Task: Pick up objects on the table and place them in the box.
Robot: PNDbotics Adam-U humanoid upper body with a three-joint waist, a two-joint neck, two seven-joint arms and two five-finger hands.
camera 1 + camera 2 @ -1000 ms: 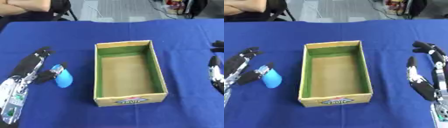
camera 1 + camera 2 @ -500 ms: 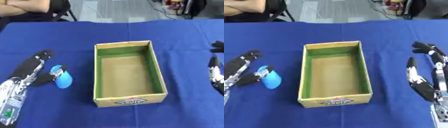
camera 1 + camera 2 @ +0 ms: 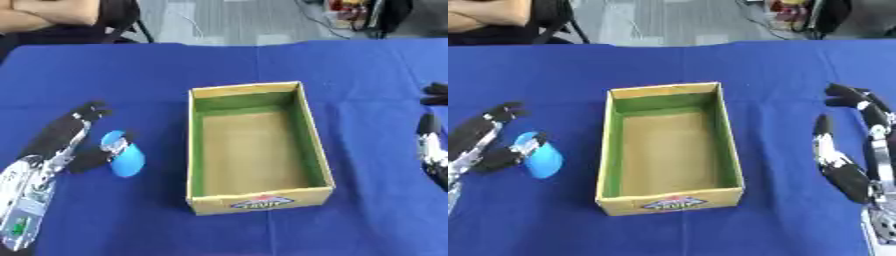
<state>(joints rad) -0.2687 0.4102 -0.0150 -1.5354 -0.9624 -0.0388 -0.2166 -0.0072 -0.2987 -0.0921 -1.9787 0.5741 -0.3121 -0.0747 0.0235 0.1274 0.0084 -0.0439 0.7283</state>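
A small light-blue object (image 3: 125, 157) lies on the blue tablecloth left of the open cardboard box (image 3: 256, 200), whose inside is green-walled and empty. My left hand (image 3: 57, 139) lies open just left of the blue object, fingers straight and pointing away, thumb reaching toward the object and touching or nearly touching it. My right hand (image 3: 859, 150) stands open at the right edge, well clear of the box, holding nothing.
The blue table (image 3: 262, 60) stretches beyond the box to its far edge, where a person's folded arms show at the upper left. Chair legs and cables lie on the floor behind.
My left hand has stayed in place beside the blue object. The right hand and the box have stayed put.
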